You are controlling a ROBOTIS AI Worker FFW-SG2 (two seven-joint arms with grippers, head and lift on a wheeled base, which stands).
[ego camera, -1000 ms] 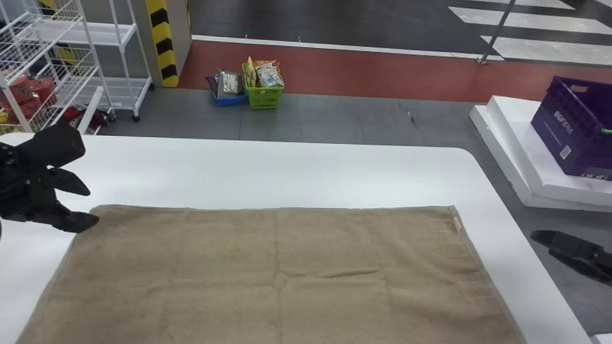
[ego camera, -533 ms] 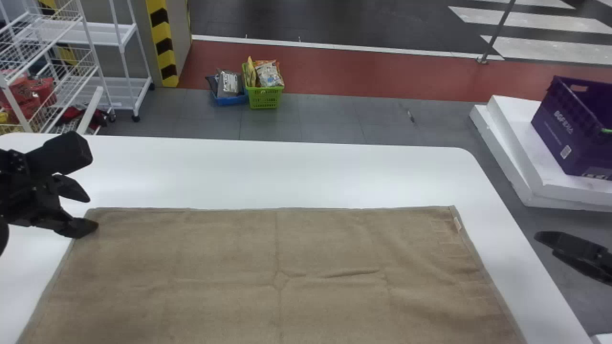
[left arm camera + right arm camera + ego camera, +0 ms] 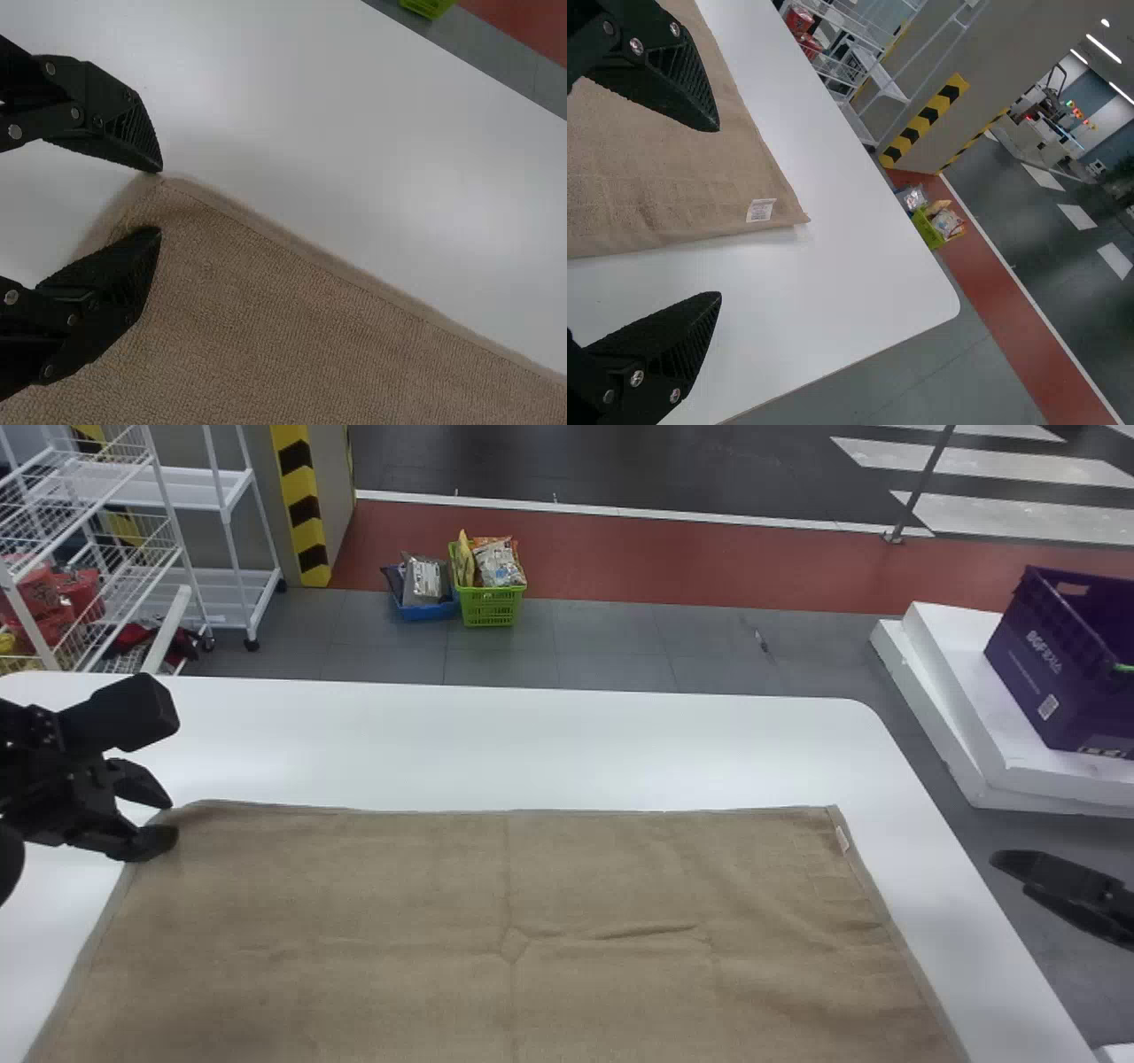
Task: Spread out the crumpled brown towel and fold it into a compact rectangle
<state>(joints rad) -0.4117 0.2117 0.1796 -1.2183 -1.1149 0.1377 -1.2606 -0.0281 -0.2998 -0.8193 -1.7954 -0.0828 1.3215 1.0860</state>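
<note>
The brown towel (image 3: 399, 886) lies spread out on the white table, with shallow creases near its middle. At its far left corner is my left gripper (image 3: 168, 822), its fingertips partly apart. In the left wrist view, the towel's corner (image 3: 190, 208) reaches between the tips of my left gripper (image 3: 160, 200). Beyond the table's right edge, my right gripper (image 3: 1054, 890) hangs in the air. The right wrist view has my right gripper (image 3: 719, 212) with its fingers wide apart and nothing held; farther off is the towel's labelled corner (image 3: 760, 210).
The white table (image 3: 496, 744) has a rounded far right corner. Right of it, a purple crate (image 3: 1054, 664) rests on white foam blocks (image 3: 957, 682). Wire racks (image 3: 133, 558) stand at the far left; a green basket (image 3: 490, 605) and a blue one (image 3: 430, 610) are on the floor behind.
The left gripper has shifted slightly right and nearer in the head view, and its fingertips have drawn closer together. The towel's far edge and right corner have slid slightly left. The right gripper has barely moved.
</note>
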